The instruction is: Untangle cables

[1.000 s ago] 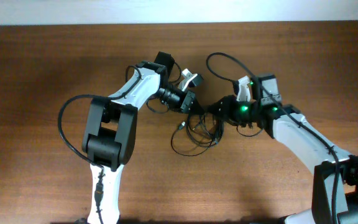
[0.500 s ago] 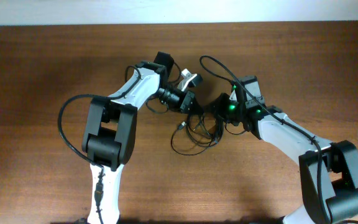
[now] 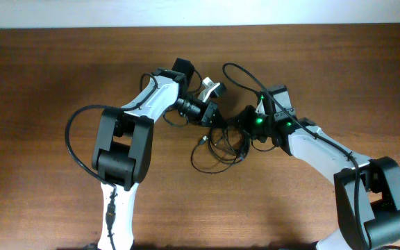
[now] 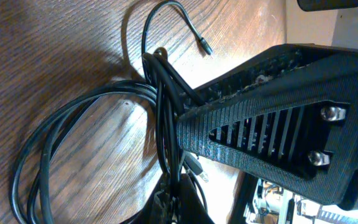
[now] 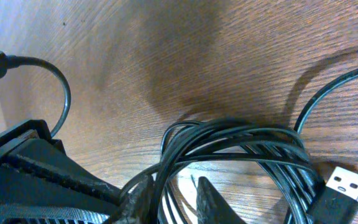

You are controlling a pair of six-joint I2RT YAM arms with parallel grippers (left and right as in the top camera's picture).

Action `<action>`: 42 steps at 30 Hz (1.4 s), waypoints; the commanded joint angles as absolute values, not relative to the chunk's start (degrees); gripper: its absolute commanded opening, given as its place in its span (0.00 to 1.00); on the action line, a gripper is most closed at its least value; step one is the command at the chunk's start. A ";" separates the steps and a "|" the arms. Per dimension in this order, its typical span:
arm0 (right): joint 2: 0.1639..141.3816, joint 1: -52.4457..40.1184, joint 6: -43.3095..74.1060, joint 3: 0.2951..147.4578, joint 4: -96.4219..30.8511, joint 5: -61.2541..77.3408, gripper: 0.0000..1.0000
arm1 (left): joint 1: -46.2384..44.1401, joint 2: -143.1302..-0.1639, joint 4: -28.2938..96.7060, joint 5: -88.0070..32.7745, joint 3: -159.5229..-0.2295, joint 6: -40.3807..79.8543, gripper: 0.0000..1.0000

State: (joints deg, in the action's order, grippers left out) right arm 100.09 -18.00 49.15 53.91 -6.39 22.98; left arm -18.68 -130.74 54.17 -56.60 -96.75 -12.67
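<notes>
The cables [image 3: 217, 158] lie as a tangle of thin black loops on the wooden table between both arms. My left gripper [image 3: 212, 118] reaches in from the upper left. In the left wrist view it [image 4: 180, 200] is shut on a few strands of the cables [image 4: 73, 118], which fan out into loops to the left. My right gripper [image 3: 240, 126] comes in from the right, close to the left one. In the right wrist view it [image 5: 174, 194] stands narrow around several strands of the cables [image 5: 241, 140], which press against its left finger [image 5: 143, 199]. A USB plug [image 5: 345, 183] lies at the right.
The two gripper heads nearly touch: the right one's ribbed black body [image 4: 260, 124] fills the left wrist view, and the left one's body [image 5: 36, 174] shows low in the right wrist view. A loose cable end [image 4: 207, 48] curls on the table. The arm's own thick cable [image 3: 75, 139] arcs beside the left arm.
The right arm has swung in toward the tangle and its jaws have narrowed around the strands. For the last half second the right arm has moved only slightly. The left arm has stayed put.
</notes>
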 commanded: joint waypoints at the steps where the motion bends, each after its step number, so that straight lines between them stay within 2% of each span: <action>1: 100.77 -18.33 48.27 54.43 -6.85 22.22 0.04 | -18.59 -131.52 54.24 -57.71 -97.54 -13.80 0.00; 10: 100.77 -15.29 43.70 54.43 -14.24 22.63 0.04 | -18.59 -131.50 54.26 -57.71 -97.54 -13.78 0.00; 11: 100.77 -15.29 43.72 54.43 -14.15 21.91 0.06 | -18.59 -131.50 54.26 -57.71 -97.54 -13.78 0.00; 14: 100.77 -15.29 43.72 54.43 -13.23 21.85 0.18 | -18.59 -131.50 54.26 -57.71 -97.54 -13.78 0.00; 15: 100.77 -15.35 43.72 54.43 -13.30 21.85 0.19 | -18.59 -131.52 54.26 -57.71 -97.54 -13.78 0.00; 22: 100.77 -16.08 43.72 54.43 -13.32 23.88 0.19 | -18.59 -131.50 54.24 -57.71 -97.54 -13.78 0.00; 32: 100.77 -19.88 43.75 54.41 -13.45 16.82 0.19 | -18.59 -131.50 54.24 -57.71 -97.54 -13.78 0.00; 42: 100.77 -19.99 43.75 54.41 -13.06 16.86 0.20 | -18.59 -131.50 54.24 -57.74 -97.54 -13.78 0.00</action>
